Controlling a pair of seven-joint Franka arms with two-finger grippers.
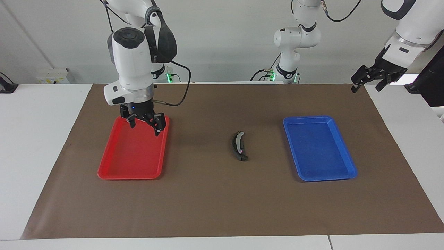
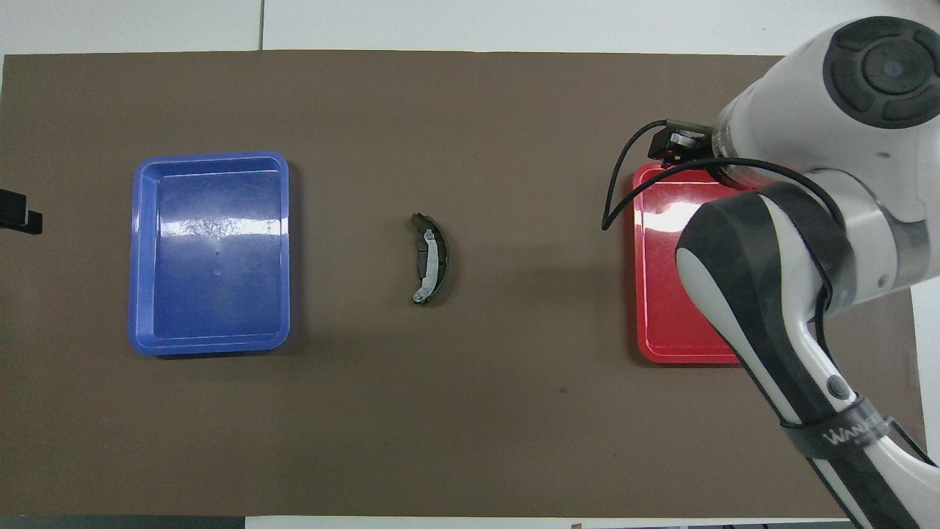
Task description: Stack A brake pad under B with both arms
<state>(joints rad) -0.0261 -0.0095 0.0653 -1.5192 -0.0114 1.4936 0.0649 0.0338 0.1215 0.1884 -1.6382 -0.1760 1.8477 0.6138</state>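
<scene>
1. Now you are looking at what seems to be the closing step: B (image 1: 238, 146), the curved shoe with the silver strip, is lying on the brown mat (image 1: 222, 208) between the red tray (image 1: 104, 170) and the blue tray (image 1: 347, 172), with a dark piece showing under its ends, most likely the A brake pad (image 1: 241, 158).
2. Taking B as your landmark, the pad is sitting directly beneath it; you are seeing only a dark edge poking out at the end of B farther from the robots, and how squarely the two are lining up you cannot tell.
3. Your right gripper (image 1: 145, 124) is hanging well apart from B, over the red tray's edge nearer the robots, toward the right arm's end of the table; its fingers are standing spread and carrying nothing.
4. Your left gripper (image 1: 368, 82) is waiting well apart from B, over the mat's corner at the left arm's end of the table, its fingers parted and also carrying nothing.
5. Judging from this, the stack is looking finished. If you are planning a next move, it is calling for little more than parking the right arm without sweeping over B, since nothing is pinning the pair in place.
</scene>
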